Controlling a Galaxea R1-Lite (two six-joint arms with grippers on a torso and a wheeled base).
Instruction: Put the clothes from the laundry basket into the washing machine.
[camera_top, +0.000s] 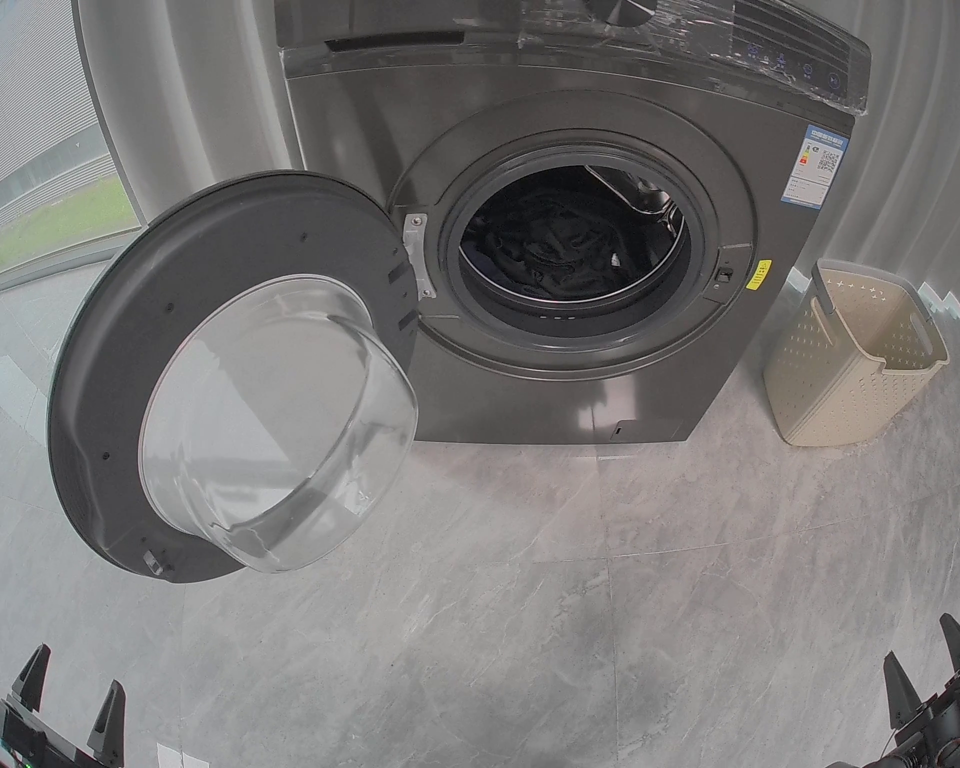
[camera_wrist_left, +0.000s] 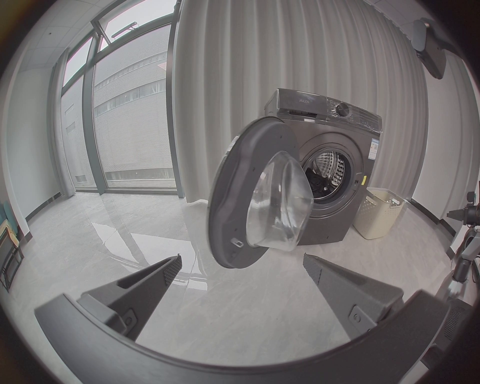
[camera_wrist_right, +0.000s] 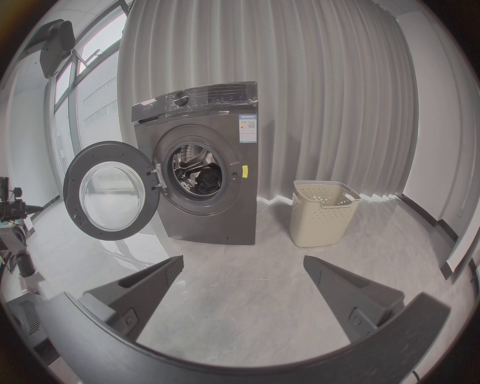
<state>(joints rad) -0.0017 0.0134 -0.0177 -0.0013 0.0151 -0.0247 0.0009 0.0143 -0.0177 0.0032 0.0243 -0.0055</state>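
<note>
Well above the grey floor, my left gripper and my right gripper, both spread wide, holding nothing; ahead, washing machine, door swung open, dark clothes in its drum; laundry basket just beside it.

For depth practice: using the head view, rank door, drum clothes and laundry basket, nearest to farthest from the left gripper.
1. Open door, swung out on the left gripper's side.
2. Clothes, inside the drum, centre.
3. Laundry basket, far right.
</note>
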